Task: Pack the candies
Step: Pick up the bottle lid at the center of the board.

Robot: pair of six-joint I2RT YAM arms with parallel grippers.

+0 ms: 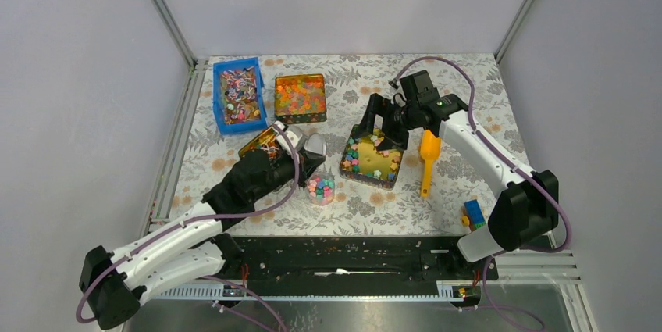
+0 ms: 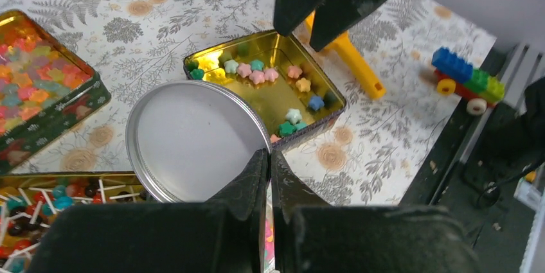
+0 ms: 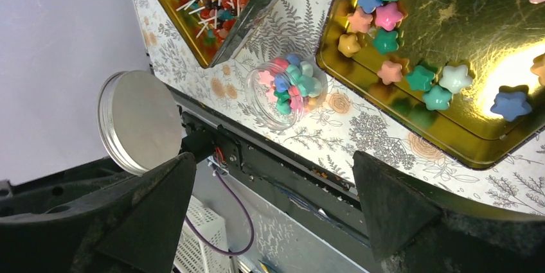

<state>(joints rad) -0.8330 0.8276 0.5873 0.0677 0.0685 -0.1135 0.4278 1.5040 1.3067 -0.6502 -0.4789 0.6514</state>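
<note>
Nearest the bases: the toy bricks (image 1: 473, 213) sit at the near-right edge of the worktop (image 1: 468, 90), out of the way. The glass jar (image 1: 321, 188) is close to the near edge, just short of the black rail, and is partly filled with candies (image 3: 288, 83).

Above and just beyond it, the left jaws are pinched shut on the rim of the silver lid (image 2: 193, 138). The lid hangs tilted and isn't on the jar yet.

Next out is the gold tin (image 3: 463, 9), w/ a few loose star candies left inside. The right jaws hover over it, spread wide and holding nothing. The orange scoop (image 1: 428, 162) lies just right of the tin.

Farthest are the stick-sweet tin (image 3: 257, 16), partly under the left arm, then the bead tin (image 1: 300, 116) and blue bin (image 1: 218, 98).

Risks:
- The grip is on the rim only, so the lid could pivot or slip on the way down.
- Pressing may tip the jar.
- The jar is near the edge w/ little room on the rail side, so a sideways nudge could send it over.
- Approach from above looks open. The tin crowds the jar's right and the left arm crowds its left.
- The right arm should prob. stay put, as the scoop is close.
</note>
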